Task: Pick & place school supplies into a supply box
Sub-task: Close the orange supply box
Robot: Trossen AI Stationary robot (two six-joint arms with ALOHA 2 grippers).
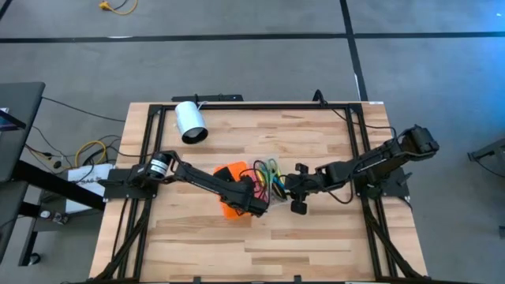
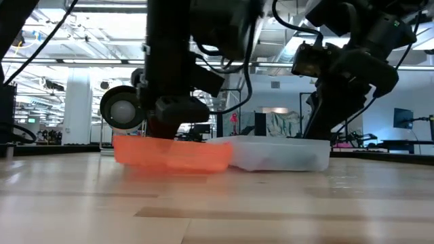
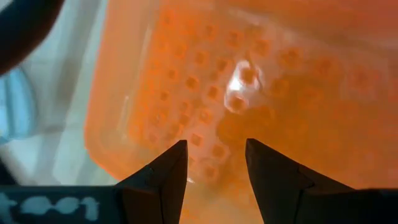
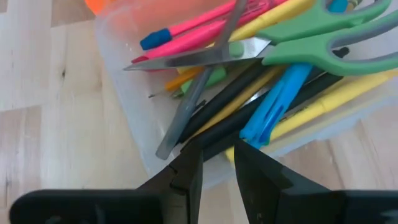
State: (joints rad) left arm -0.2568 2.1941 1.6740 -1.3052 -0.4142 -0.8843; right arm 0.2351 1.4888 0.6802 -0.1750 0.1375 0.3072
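1. Left gripper (image 1: 254, 203) sits low over the orange lid (image 1: 231, 192) near the middle of the table (image 1: 316, 244). In its wrist view, its two dark fingers (image 3: 163, 180) stand apart with a gap between them, right above the lid's dimpled orange plastic (image 3: 205, 81). Nothing shows between the fingers; whether they touch the lid cannot be told.
2. White cylinder (image 1: 189, 122) lies on its side near the table's far edge, towards the far left corner, well apart from everything else.
3. Lid, in the low view (image 2: 173, 153), rests on the table just beside the clear tray (image 2: 278, 154), with the left arm's dark body above it.
4. Tray (image 1: 272, 189) lies at the middle of the table, between the two grippers. It holds pens and pencils (image 4: 205, 28) in pink, yellow, black, blue and orange, with green-handled scissors (image 4: 311, 28) lying open on top of them.
5. Right gripper (image 1: 298, 197) hovers at the tray's right end. Its fingers (image 4: 186, 177) are slightly parted at the tray's clear wall (image 4: 134, 124), next to the black pens (image 4: 230, 99) and a blue pen (image 4: 273, 102). They grip nothing that can be seen.
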